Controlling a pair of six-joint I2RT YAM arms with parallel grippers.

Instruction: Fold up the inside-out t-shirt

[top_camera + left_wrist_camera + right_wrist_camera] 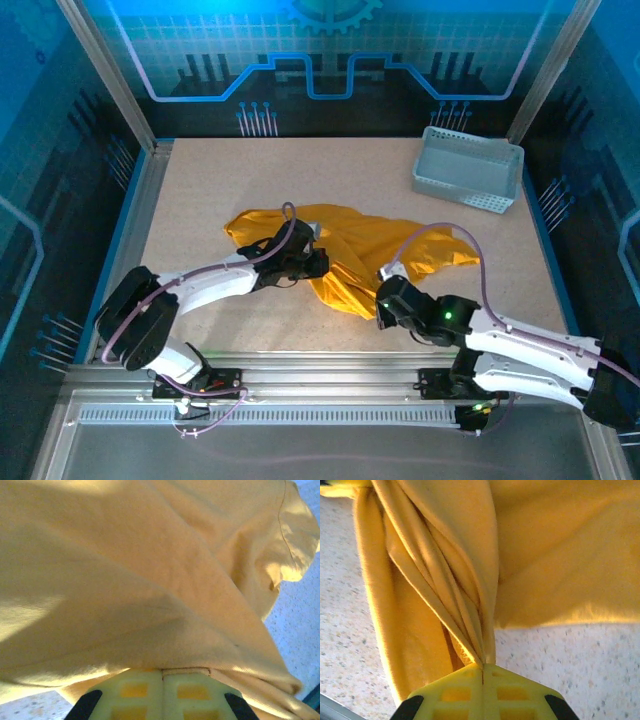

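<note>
Both are closed tight on cloth: the right tool point(483, 666) pinches a gathered bunch of folds, and the left tool point(162, 672) grips a hemmed edge. The mustard t-shirt point(365, 250), limp, light and soft, lies crumpled mid-worktop point(200, 180) between them. Hems and seams look the surest holds.

The t-shirt point(560, 555): soft matt cloth, fine knit, creased into pleats at tips of right gripper point(483, 667). Its fingers point(455, 692) & those of left gripper point(162, 672): smooth pale-yellow moulded plastic, low sheen. Table point(580, 670) beside the tips: matt, speckled, grainy. Basket point(468, 168), well beyond right gripper: perforated plastic. Frame rails point(300, 362): brushed metal.
</note>
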